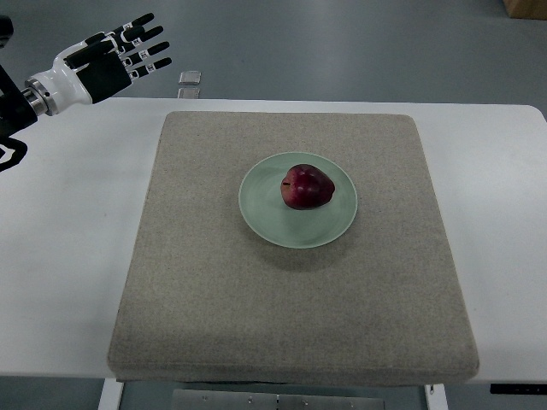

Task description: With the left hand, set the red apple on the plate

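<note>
A dark red apple (307,187) lies on a pale green plate (261,209), a little above the plate's middle, with its stem end turned left. The plate sits near the centre of a beige mat (188,290). My left hand (128,53) hovers at the top left, over the table's far edge and well away from the plate. Its black fingers (147,34) are stretched out towards the right and hold nothing. The right arm does not show.
The mat covers most of a white table (60,248). A small clear block (190,79) rests beyond the table's far edge, just right of my left hand. Grey floor lies behind, with a brown box corner (526,7) at the top right.
</note>
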